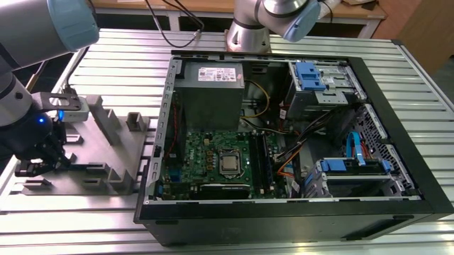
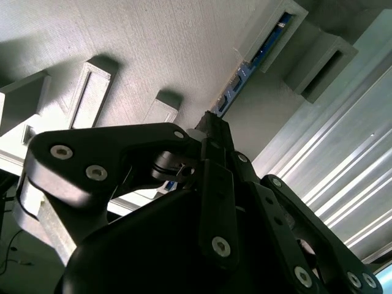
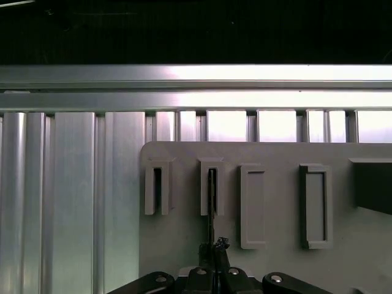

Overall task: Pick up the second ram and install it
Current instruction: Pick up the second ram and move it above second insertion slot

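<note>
The second ram (image 3: 211, 205) stands on edge in a slot of the grey holder plate (image 3: 278, 208). It shows as a thin dark board in the first wrist view and as a blue-green edge (image 2: 251, 61) in the second wrist view. My gripper (image 3: 212, 248) is shut on the end of the board that sticks out of the slot, with the black fingers (image 2: 215, 138) pinched on it. In the exterior view my gripper (image 1: 44, 162) sits low over the holder plate (image 1: 95, 154), at that view's left, well away from the open computer case (image 1: 397, 159).
The case lies open on the slatted metal table (image 1: 120, 58), with the green motherboard (image 1: 206, 159), black memory sockets (image 1: 260, 159) and grey power supply (image 1: 209, 98) inside. Raised grey blocks (image 1: 135, 123) stand on the holder plate. A second arm's base (image 1: 248, 32) rises behind the case.
</note>
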Action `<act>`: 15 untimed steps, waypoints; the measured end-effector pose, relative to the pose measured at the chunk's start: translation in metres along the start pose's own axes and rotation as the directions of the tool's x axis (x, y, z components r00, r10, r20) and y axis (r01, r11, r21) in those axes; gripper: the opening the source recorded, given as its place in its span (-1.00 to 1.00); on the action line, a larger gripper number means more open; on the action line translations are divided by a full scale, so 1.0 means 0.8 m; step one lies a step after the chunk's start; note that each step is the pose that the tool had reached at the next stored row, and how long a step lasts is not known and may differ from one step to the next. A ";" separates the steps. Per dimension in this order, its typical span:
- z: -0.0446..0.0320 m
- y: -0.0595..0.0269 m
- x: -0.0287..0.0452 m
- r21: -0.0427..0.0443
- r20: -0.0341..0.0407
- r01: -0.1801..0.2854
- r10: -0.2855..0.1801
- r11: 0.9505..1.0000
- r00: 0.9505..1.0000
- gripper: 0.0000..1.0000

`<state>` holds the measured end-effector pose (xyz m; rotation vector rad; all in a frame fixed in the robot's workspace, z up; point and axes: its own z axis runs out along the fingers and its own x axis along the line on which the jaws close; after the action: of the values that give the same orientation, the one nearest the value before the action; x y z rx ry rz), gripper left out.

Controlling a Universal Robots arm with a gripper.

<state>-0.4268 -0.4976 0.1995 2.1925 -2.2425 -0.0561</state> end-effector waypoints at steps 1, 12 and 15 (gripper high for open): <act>0.0000 0.000 0.0000 0.000 0.000 0.000 0.000 1.000 1.000 -0.84; 0.0004 0.000 0.0000 0.000 0.000 0.000 0.000 1.000 1.000 -0.84; -0.0006 0.000 0.0000 0.000 0.000 0.000 0.000 1.000 1.000 -0.84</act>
<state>-0.4268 -0.4976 0.1999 2.1930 -2.2428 -0.0561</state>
